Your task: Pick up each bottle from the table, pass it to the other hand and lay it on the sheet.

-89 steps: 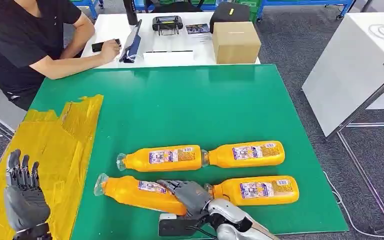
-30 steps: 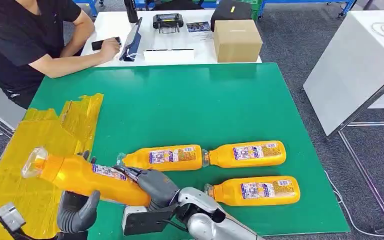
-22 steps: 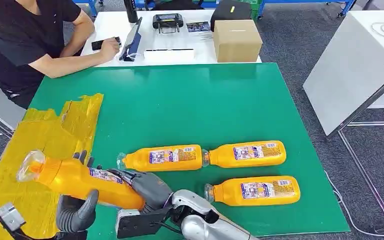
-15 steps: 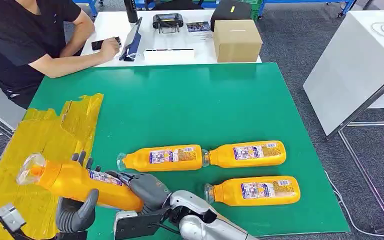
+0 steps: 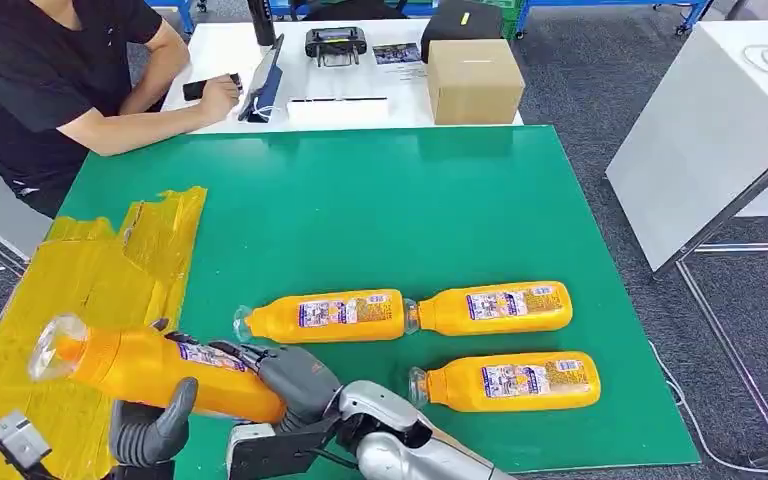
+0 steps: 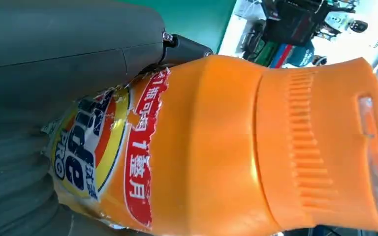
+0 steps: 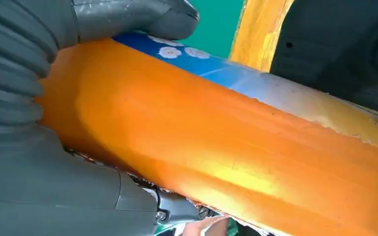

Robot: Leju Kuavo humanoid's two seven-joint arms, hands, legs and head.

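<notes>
An orange bottle with a clear cap hangs tilted over the near edge of the yellow sheet, cap pointing left. My right hand grips its base end. My left hand wraps its middle from below, thumb on the near side and fingers behind. The left wrist view shows the left hand closed round the labelled bottle. In the right wrist view the right hand clasps the bottle. Three more orange bottles lie on the green table: one, a second and a third.
A person in black sits at the far left, an arm resting on the white table behind, which carries a cardboard box and devices. Another white table stands to the right. The sheet's far part is crumpled.
My right hand lifted the bottle off the table and carried it left over the sheet's edge. The left hand came in under it and closed round its middle.
</notes>
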